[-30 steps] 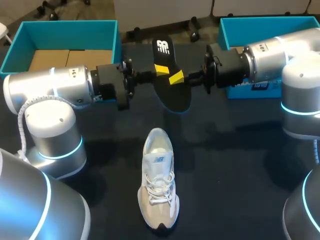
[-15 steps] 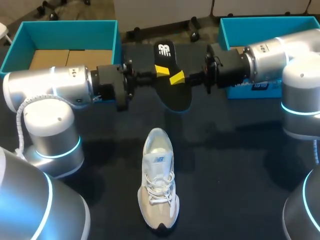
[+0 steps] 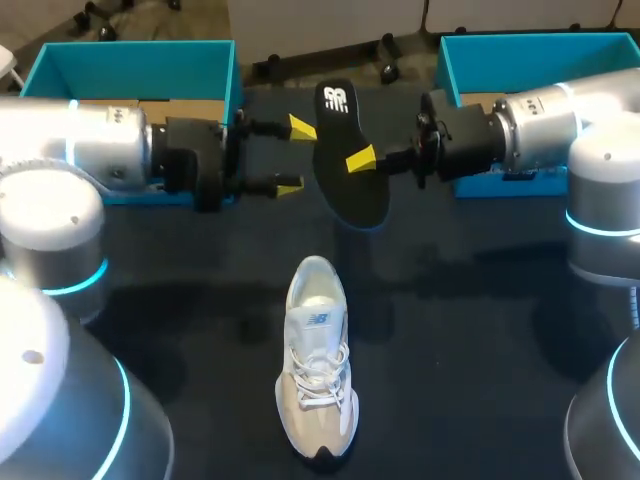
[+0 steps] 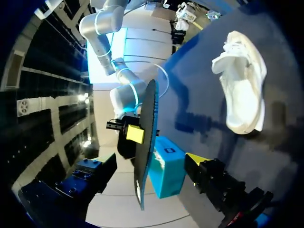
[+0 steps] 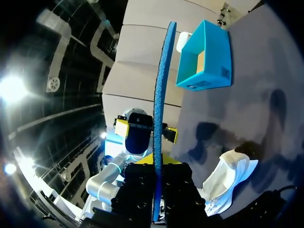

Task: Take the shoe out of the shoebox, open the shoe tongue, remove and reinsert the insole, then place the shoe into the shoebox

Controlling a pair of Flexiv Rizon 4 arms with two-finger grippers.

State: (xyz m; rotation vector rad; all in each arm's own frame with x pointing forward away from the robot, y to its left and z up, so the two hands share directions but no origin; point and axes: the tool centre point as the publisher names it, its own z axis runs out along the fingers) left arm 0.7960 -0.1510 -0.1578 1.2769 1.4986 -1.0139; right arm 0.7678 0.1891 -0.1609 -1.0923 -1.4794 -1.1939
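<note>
1. Change: half a second ago both pincers clamped the insole (image 3: 358,195) from opposite sides. The left gripper (image 3: 295,156) has since let go and drawn back toward the table's left edge.
2. Left gripper: fingers spread wide, nothing between them, just beside the insole but apart from it.
3. Right gripper (image 3: 365,160): closed on the insole at mid-length and now its only support. The right wrist view shows the insole edge-on, standing up between the fingers.
4. Insole: held in the air over the far middle of the table (image 3: 450,330), between the left teal box (image 3: 130,55) at the far left corner and the right teal box (image 3: 540,55) at the far right corner. Its logo end points to the far edge.
5. Shoe (image 3: 317,365): lying on the table at near middle, toe toward the near edge, opening toward the far edge, touched by neither arm.
6. Judgement: the insole is out and the hand-over appears complete. Reinsertion comes next, and the freed left arm could steady the shoe or hold the tongue back. Boxing the shoe is not yet done.
</note>
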